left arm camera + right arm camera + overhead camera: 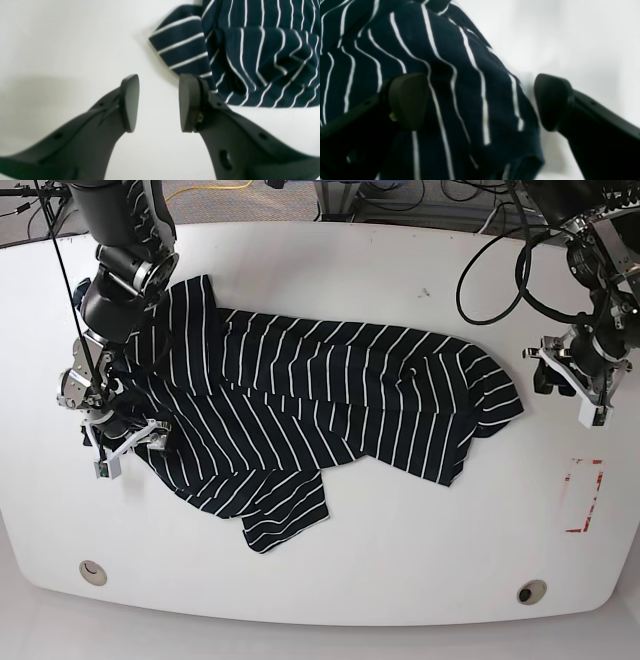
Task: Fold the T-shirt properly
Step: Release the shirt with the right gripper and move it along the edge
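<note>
The white surface [400,270] fills the base view, rounded at its corners, with two small round fittings set into its near edge and a red-outlined rectangle [583,496] marked close to its right side.

The T-shirt [320,405] lies spread but rumpled across the middle and left of the surface, dark with thin white stripes. One sleeve points up toward the far left, a folded flap sticks out toward the near edge, and the other end bunches in wrinkles toward the right of that view.

The right arm [125,250] comes down from the far left corner over the shirt's left edge. Its hand [480,102] is spread wide, with a raised hump of striped cloth between the fingers; one finger sits over the fabric, the other [552,100] over bare surface just beside the cloth edge. It is not pinching the cloth.

The left arm [600,270] stands at the right side of the base view, apart from the shirt. Its hand [157,102] is partly spread and empty, over bare surface, with the shirt's bunched edge just beyond one fingertip [187,102].
</note>
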{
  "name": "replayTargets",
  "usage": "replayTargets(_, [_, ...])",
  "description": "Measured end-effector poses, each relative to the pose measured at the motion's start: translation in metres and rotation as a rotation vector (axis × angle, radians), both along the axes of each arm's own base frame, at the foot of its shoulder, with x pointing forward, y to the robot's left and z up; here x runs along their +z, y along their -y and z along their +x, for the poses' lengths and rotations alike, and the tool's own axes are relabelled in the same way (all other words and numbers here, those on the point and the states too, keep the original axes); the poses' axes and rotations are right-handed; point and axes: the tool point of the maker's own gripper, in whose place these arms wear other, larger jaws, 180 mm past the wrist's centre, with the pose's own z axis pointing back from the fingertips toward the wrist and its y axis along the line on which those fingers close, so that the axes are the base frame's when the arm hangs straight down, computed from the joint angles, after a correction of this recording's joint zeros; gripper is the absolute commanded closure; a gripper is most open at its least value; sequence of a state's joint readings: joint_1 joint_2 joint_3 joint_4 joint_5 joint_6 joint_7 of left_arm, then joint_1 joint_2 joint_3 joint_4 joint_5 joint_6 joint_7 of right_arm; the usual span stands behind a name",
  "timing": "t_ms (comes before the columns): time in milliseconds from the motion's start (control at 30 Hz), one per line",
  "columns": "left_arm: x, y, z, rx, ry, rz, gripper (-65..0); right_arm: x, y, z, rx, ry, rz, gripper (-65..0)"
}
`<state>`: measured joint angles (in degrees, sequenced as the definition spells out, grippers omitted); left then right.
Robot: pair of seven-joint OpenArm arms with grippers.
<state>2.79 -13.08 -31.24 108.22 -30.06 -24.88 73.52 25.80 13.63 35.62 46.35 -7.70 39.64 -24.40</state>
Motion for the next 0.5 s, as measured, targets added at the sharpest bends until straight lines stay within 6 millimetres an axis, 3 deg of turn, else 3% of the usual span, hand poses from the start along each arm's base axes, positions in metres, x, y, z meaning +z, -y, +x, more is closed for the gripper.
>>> replayTargets(200, [0.001, 0.0, 0.001, 0.001, 0.002, 0.001, -24.6, 0.001, -0.02, 0.003, 0.017, 0.022, 0.015, -65.0])
replayTargets(267, [0.001, -0.001, 0.001, 0.002, 0.002, 0.002, -24.6, 0.001, -0.026, 0.003, 0.021, 0.029, 0.02, -60.6])
replayTargets(433, [0.004, -0.002, 0.005, 0.005, 0.009, 0.007, -24.7, 0.001, -0.031, 0.004, 0.029, 0.027, 0.024, -36.5])
replayTargets(500, [0.008, -0.002, 0.01, 0.006, 0.026, 0.003, -25.0, 0.0, -0.031, 0.003, 0.03, 0.023, 0.023, -21.7])
